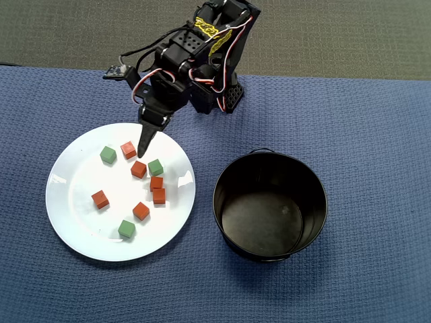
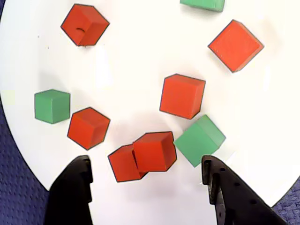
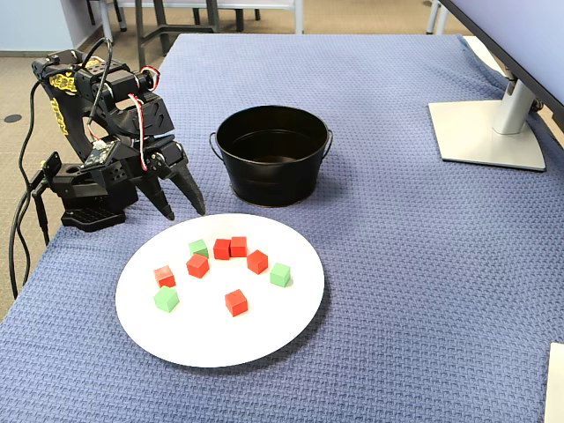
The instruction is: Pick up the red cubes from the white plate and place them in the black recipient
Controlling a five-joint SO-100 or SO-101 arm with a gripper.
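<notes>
Several red cubes (image 1: 139, 169) lie scattered on the white plate (image 1: 81, 215), which also shows in the fixed view (image 3: 220, 339) and fills the wrist view (image 2: 140, 56). Two of them (image 2: 154, 151) touch each other. My gripper (image 3: 183, 211) hangs open over the plate's edge nearest the arm, a little above it, with nothing in it. In the wrist view the gripper (image 2: 145, 159) frames the touching pair, and in the overhead view its tip (image 1: 145, 145) is beside one red cube (image 1: 128, 149). The black recipient (image 1: 269, 252) stands empty next to the plate (image 3: 273, 185).
Three green cubes (image 1: 108, 155) (image 1: 155, 167) (image 1: 126, 229) are mixed among the red ones; one (image 2: 200, 139) lies close to a finger. The arm's base (image 3: 88, 189) sits at the blue cloth's edge. A monitor stand (image 3: 485, 132) is far off.
</notes>
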